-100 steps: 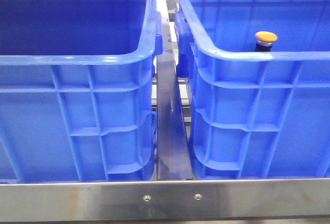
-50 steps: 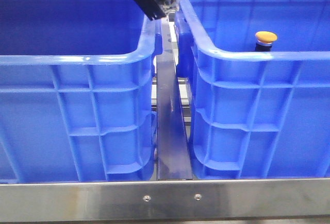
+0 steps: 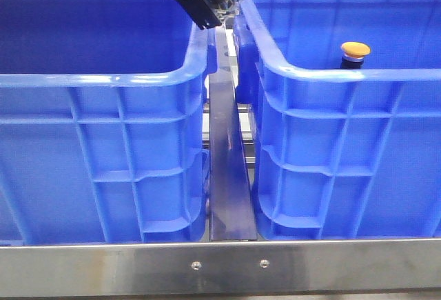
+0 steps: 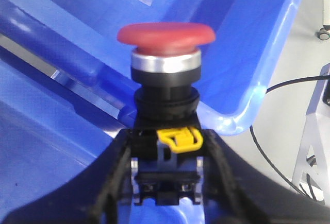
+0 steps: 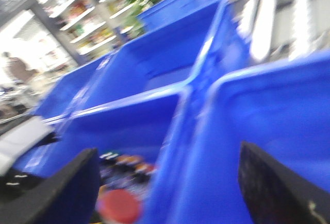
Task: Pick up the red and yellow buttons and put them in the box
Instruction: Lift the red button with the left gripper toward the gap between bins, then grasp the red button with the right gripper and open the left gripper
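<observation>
1. The red button (image 4: pixel 166 34) sits in the middle of the left wrist picture, gripped by its black body in the left claw (image 4: pixel 167 183)
2. The yellow button (image 3: pixel 355 51) stands inside the right box (image 3: pixel 344 141), upper right of the front picture
3. The left box (image 3: pixel 103 148) is beside it, a metal bar (image 3: pixel 227 176) between them
4. The right claw (image 5: pixel 165 183) is wide apart and holds nothing, blurry

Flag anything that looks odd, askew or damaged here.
Nothing stands out. The left gripper holds the red button straight by its black body, and the yellow button stands upright in the right blue crate. The right wrist view is too blurred to judge.
</observation>
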Motion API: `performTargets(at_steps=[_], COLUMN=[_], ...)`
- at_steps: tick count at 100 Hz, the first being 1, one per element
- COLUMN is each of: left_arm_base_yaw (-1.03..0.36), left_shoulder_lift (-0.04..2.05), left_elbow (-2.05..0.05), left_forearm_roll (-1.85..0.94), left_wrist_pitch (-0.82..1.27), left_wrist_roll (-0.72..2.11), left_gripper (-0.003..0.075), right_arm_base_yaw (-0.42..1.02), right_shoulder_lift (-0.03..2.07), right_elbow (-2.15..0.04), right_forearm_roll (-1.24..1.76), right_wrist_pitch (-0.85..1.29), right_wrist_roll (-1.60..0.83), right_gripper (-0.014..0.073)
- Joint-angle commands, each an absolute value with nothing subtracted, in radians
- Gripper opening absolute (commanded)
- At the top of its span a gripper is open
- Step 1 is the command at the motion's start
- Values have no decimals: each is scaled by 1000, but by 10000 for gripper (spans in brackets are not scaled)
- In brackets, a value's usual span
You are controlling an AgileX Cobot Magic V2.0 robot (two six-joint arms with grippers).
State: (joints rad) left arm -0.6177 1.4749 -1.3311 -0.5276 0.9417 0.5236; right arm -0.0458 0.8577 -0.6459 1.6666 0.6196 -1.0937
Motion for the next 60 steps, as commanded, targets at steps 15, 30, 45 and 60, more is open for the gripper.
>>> performTargets(at_steps=[15, 30, 45, 60], left_arm_base_yaw=[-624, -624, -624, -624], left_shoulder_lift=[1440, 1440, 1440, 1440], left_elbow=[-1360, -1360, -1360, -1360], left_forearm_roll=[-572, -572, -572, -572], left_wrist_pitch=[910, 906, 904, 904], left_wrist_roll=[529, 529, 529, 529], left_gripper=[71, 71, 71, 71], right_arm_base_yaw=[-49, -49, -47, -14], right_shoulder_lift=[1038, 1161, 1249, 1306], right_elbow=[-789, -848, -880, -885], right_forearm_roll=[1630, 1630, 1629, 1626], right_wrist_pitch=[967, 1085, 1105, 1102], right_wrist_roll=[-856, -803, -797, -797], right_gripper=[556, 556, 556, 556])
